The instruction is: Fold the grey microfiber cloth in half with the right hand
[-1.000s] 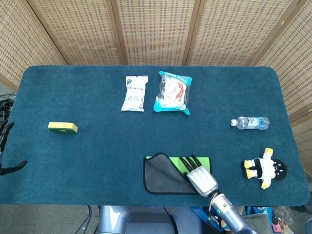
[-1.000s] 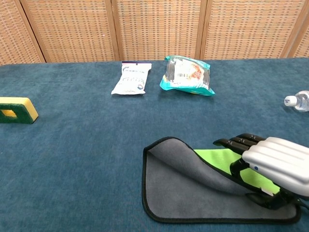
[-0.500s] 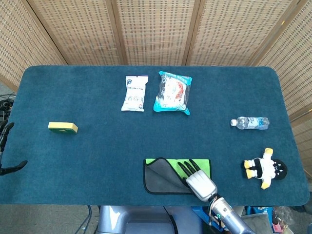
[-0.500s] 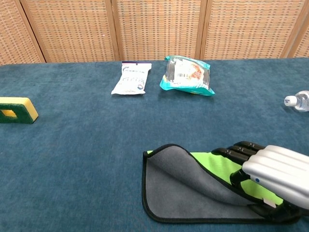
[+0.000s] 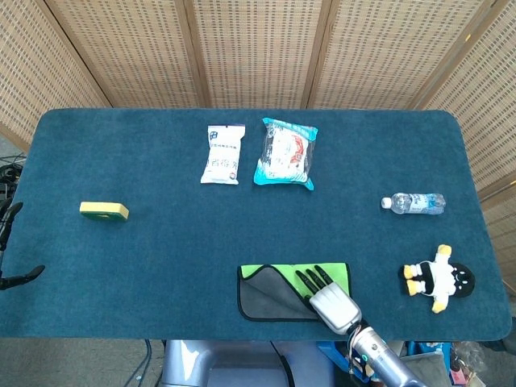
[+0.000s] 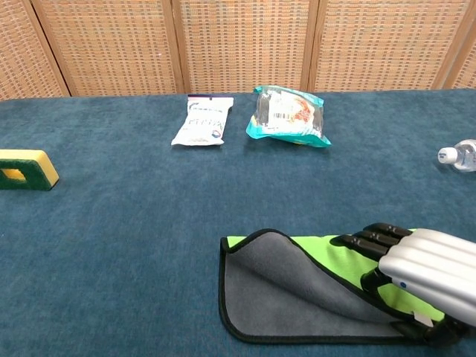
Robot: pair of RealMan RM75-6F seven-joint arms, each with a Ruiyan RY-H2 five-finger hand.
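Head view: grey microfiber cloth with lime-green reverse and black trim (image 5: 278, 292) near the blue worktop's front edge, right of centre; silver right hand (image 5: 326, 295) on its right part. Chest view: thin, limp, easily draped; best taken at the trimmed near-right corner. Possibly pinching an edge; grasp hidden, cannot tell.

I'm seeing the grey microfiber cloth (image 5: 270, 293) lying partly folded at the table's near edge; its lime-green underside is showing.
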